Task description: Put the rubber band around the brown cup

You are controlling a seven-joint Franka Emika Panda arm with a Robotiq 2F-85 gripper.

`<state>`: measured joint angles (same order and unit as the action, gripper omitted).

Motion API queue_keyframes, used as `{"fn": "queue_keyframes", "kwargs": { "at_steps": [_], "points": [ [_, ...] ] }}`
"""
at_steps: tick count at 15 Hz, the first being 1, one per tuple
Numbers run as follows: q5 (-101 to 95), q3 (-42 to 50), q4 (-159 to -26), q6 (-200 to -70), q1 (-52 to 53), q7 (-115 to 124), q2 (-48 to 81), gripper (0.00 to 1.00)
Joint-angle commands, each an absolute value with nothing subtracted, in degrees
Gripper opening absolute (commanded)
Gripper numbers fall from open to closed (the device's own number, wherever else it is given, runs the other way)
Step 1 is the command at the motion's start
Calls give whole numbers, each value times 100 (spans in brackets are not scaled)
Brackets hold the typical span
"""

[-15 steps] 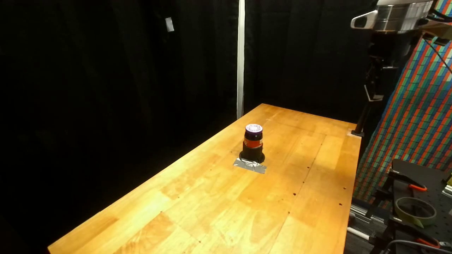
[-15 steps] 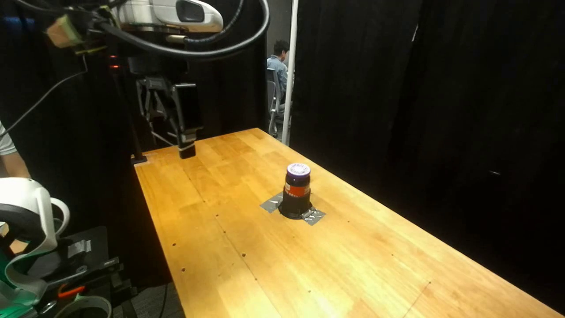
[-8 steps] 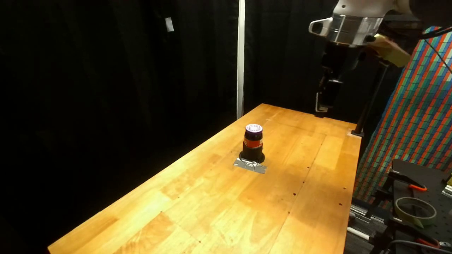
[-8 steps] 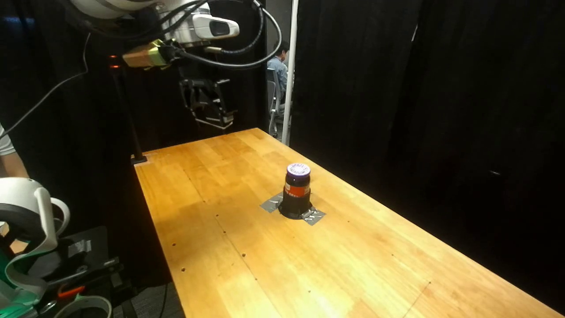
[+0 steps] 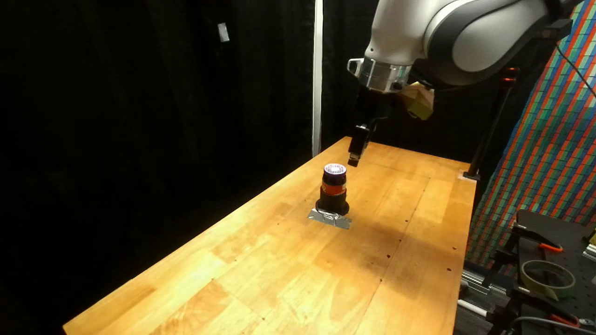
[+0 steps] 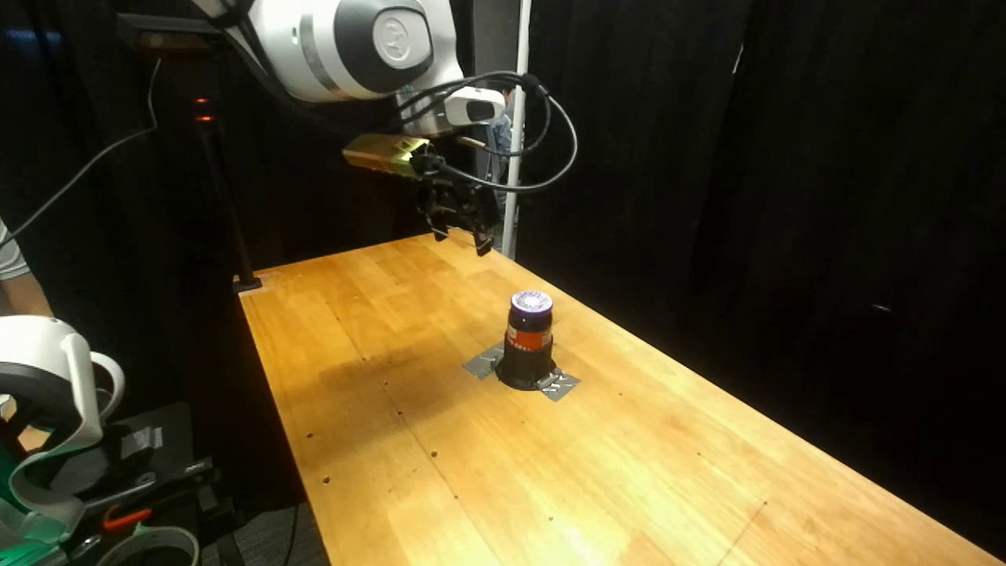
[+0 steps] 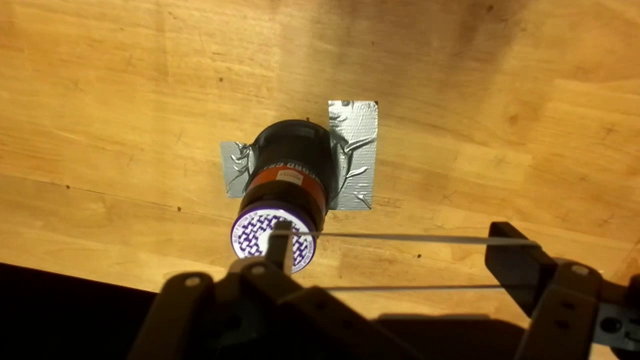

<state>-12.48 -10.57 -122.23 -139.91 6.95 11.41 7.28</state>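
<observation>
The brown cup (image 5: 334, 189) is a dark upright cylinder with an orange-red stripe and a white-and-purple top. It stands on the table in both exterior views (image 6: 528, 339) and in the wrist view (image 7: 290, 175). My gripper (image 7: 395, 242) is open. The rubber band (image 7: 449, 239) is a pale loop stretched around both fingers, with two strands crossing the gap. In the wrist view the left fingertip overlaps the cup's top and the gap lies to its right. In the exterior views the gripper (image 6: 462, 242) is above the table, higher than the cup and apart from it (image 5: 355, 158).
Grey tape (image 7: 357, 155) holds the cup's dark base to the wooden table (image 5: 288, 274). A dark upright post (image 6: 228, 204) stands at a table corner. A side stand with a tape roll (image 5: 547, 278) is beside the table. Black curtains (image 6: 747, 196) hang behind.
The arm has swung in over the table toward the cup, bringing the open gripper and stretched band much closer. The cup has not moved.
</observation>
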Motion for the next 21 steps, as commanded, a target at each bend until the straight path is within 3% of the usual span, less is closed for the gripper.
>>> {"fn": "queue_keyframes", "kwargs": {
  "at_steps": [1,11,21],
  "points": [
    [-1407,-734,-11298,-13983,801,1284,1584,100],
    [-1182,-168,-9980,-13977,890,1343,2924,100],
    [-861,-112,-9484,-13856,855,1311,3600,100]
  ]
}}
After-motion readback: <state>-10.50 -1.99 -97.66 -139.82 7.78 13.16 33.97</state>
